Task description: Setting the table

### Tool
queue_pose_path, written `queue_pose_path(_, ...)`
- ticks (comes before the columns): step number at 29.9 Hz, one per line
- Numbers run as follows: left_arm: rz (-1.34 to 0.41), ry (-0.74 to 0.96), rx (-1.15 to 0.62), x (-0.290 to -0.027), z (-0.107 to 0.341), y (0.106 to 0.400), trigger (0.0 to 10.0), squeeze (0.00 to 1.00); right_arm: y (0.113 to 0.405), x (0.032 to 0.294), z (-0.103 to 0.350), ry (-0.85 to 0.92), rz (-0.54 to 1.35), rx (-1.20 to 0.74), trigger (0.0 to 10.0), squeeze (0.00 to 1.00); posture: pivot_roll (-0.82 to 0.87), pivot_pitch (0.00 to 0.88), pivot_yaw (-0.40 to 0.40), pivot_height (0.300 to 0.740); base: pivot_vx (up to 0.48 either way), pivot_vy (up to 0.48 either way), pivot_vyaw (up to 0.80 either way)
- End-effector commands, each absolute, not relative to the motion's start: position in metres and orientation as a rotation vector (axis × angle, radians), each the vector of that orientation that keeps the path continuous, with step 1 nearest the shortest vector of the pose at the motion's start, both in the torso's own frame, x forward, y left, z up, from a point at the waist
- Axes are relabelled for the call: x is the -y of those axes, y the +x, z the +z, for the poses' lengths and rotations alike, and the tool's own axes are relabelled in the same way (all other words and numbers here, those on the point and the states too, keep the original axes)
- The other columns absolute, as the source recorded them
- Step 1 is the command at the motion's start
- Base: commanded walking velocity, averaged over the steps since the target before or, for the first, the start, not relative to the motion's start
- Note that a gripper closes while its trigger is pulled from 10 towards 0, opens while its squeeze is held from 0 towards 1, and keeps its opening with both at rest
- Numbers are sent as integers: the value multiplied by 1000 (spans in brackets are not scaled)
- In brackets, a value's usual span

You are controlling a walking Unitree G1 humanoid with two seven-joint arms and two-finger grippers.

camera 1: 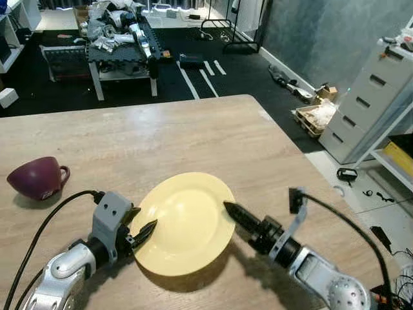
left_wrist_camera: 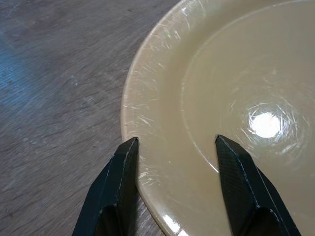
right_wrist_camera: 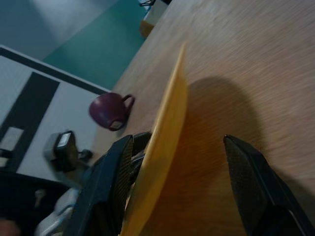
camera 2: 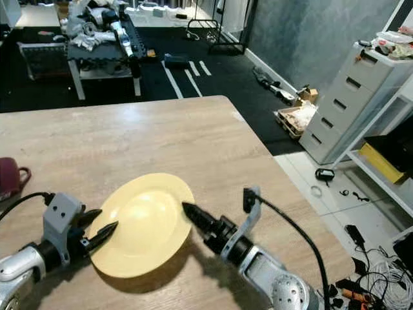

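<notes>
Robotics lab or workshop: dark floor with white tape lines (camera 1: 197, 76), grey drawer cabinet (camera 1: 371, 97), parts-laden workbench (camera 1: 119, 45).

Two head eyes, high, looking forward and down over the tabletop (camera 1: 193, 129); nearly identical scene, slightly offset. Left wrist view, very close, along its claw (left_wrist_camera: 174, 162) onto the yellow plate (left_wrist_camera: 236, 98). Right wrist view, low, edge-on to that plate, toward the mug (right_wrist_camera: 109, 111).
</notes>
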State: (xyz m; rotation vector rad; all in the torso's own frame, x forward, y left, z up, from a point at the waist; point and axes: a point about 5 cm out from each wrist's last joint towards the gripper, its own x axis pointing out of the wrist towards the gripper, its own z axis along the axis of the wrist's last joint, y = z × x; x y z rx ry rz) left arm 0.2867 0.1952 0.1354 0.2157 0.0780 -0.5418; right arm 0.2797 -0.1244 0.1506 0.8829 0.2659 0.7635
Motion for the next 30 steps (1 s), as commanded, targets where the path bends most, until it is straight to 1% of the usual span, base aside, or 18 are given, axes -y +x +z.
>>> queue_pose_path(1,-543,207,-184,-197,113,279,10000,0,273,118,148,898,792,-305,10000,0,184,151,-5,740,0,0,0)
queue_pose_path(4,-544,208,-180,-196,113,280,10000,0,268,109,146,898,831,-327,10000,0,184,149,-4,740,0,0,0)
queue_pose_path(5,-543,208,-177,-195,114,281,10000,0,265,104,145,896,843,-341,9451,0,184,147,-4,740,0,0,0)
queue_pose_path(6,-543,207,-176,-195,114,281,10000,0,264,102,144,894,850,-349,9451,0,184,147,-4,740,0,0,0)
queue_pose_path(7,-543,205,-166,-193,116,283,10000,0,261,92,143,901,878,-364,3843,0,185,145,-4,740,0,0,0)
queue_pose_path(8,-542,204,-163,-193,116,283,10000,0,260,90,143,903,886,-367,3843,0,185,145,-4,740,0,0,0)
queue_pose_path(9,-542,204,-157,-192,117,284,10000,0,258,83,143,899,914,-374,2627,0,185,144,-4,740,0,0,0)
queue_pose_path(11,-542,203,-156,-192,118,285,10000,0,257,81,143,898,920,-376,2627,0,185,144,-4,740,0,0,0)
queue_pose_path(12,-542,203,-152,-191,118,285,10000,0,256,79,143,893,928,-379,196,0,186,142,-1,740,0,0,0)
queue_pose_path(14,-542,202,-144,-190,120,286,10000,0,256,76,142,887,932,-387,0,0,189,141,-1,740,0,0,0)
queue_pose_path(20,-541,192,-118,-189,126,290,10000,0,259,71,139,896,925,-387,0,0,192,137,1,740,0,0,0)
queue_pose_path(23,-542,152,-43,-186,145,293,10000,0,262,72,140,908,905,-367,0,0,190,137,2,740,0,0,0)
queue_pose_path(24,-542,152,-43,-186,145,293,10000,0,262,72,140,908,905,-367,0,0,190,137,2,740,0,0,0)
queue_pose_path(29,-609,5,139,-175,200,291,10000,0,267,75,142,916,872,-332,0,0,189,136,8,740,0,0,0)
queue_pose_path(30,-609,5,139,-175,200,291,10000,0,267,75,142,916,872,-332,0,0,189,136,8,740,0,0,0)
